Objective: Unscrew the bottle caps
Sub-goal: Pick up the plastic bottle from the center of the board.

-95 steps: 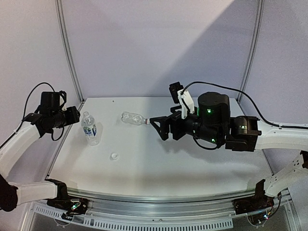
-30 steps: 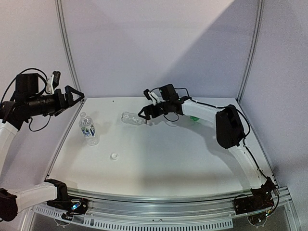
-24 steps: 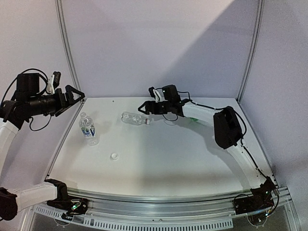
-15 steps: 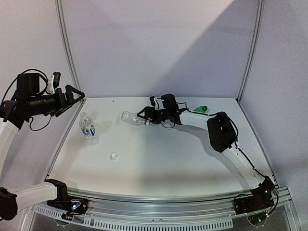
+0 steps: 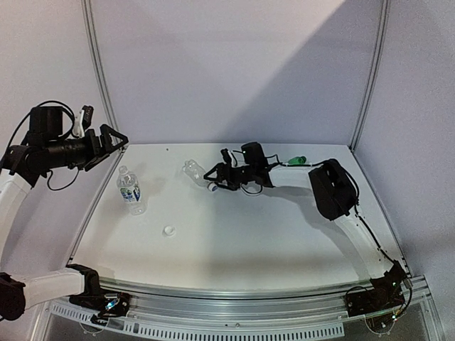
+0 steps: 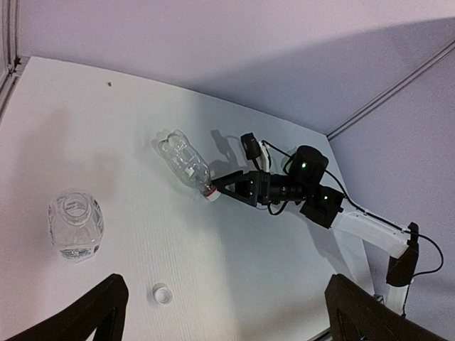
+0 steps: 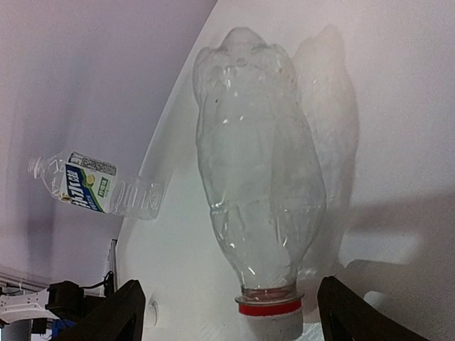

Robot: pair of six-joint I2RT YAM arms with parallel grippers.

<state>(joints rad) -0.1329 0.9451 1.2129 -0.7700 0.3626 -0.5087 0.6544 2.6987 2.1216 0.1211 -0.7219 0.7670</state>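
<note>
The unlabelled bottle lies on its side at the back middle of the table, its white cap still on above a red ring and pointing at the right gripper. That gripper is spread wide, one finger on each side of the cap, touching neither cap nor bottle and holding nothing. To the left stands the labelled bottle, upright with its mouth uncovered. A loose cap lies on the table nearer the arms, apart from both bottles. A green bottle shows at the back right, partly hidden behind the right arm. The left gripper hangs high over the table's left edge, spread wide and empty.
</note>
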